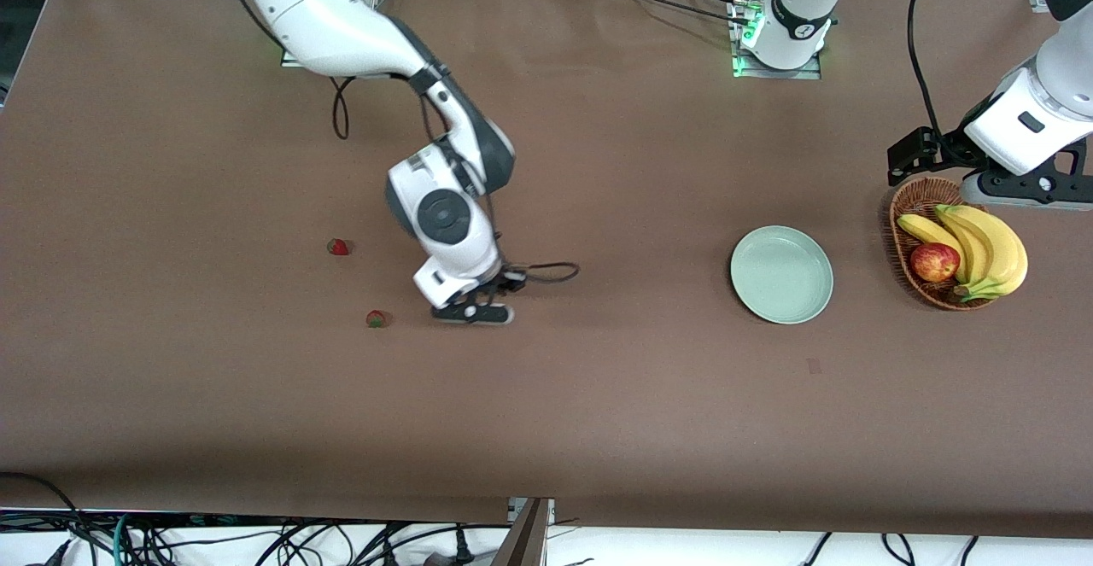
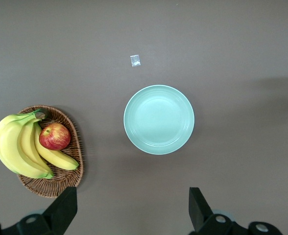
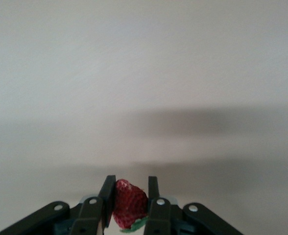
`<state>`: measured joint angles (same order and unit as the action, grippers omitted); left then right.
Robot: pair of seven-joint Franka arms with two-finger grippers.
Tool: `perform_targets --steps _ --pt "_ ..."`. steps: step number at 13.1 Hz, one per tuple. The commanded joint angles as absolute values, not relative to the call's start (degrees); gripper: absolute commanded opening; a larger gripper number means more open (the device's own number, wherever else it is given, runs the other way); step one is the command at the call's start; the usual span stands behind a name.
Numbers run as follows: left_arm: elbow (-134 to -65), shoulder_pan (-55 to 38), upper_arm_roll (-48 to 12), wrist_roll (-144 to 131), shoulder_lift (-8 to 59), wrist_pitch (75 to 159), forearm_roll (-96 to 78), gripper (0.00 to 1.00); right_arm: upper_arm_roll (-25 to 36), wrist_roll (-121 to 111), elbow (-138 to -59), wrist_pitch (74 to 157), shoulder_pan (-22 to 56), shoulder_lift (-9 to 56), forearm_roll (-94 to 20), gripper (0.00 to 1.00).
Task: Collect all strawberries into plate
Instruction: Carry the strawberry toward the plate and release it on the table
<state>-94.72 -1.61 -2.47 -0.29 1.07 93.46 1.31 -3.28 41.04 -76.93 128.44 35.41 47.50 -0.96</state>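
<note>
Right pincer (image 3: 130,208) low over the table (image 1: 598,412), clamped on one strawberry (image 3: 129,203), likely for carrying to the empty plate (image 1: 781,274) toward the left arm's end; two strawberries (image 1: 339,247) (image 1: 376,318) lie nearby; left pincer (image 2: 133,210) waits agape above the plate.

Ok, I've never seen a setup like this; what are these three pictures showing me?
Two robot arms work at a brown table. One picture looks down from a high camera facing them; the other two come from cameras on each arm's wrist. The right gripper, low over the table, has its jaws shut on a strawberry. Two more strawberries lie on the table toward the right arm's end. The left gripper waits with jaws open, above the pale green plate and the basket holding bananas and an apple. The plate holds nothing yet.
</note>
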Motion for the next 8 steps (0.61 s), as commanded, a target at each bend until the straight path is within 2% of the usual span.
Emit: perform_targets --steps 1,3,7,8 --pt "-95.54 -1.49 -2.64 -0.18 -0.18 93.08 2.29 1.00 -3.51 51.63 -75.50 135.31 41.55 50.61 -1.76 0.19" --pt "-95.54 -1.49 -2.64 -0.18 -0.18 93.08 2.29 1.00 -3.78 58.51 -74.36 141.91 46.12 53.25 -1.76 0.20" --pt "-95.54 -1.49 -2.64 -0.18 -0.18 93.08 2.29 1.00 -3.78 64.59 -68.48 146.59 49.57 58.53 -1.67 0.22" --pt "-95.54 -1.49 -2.64 -0.18 -0.18 93.08 2.29 1.00 -3.78 64.95 -67.94 147.12 49.66 58.80 -1.76 0.42"
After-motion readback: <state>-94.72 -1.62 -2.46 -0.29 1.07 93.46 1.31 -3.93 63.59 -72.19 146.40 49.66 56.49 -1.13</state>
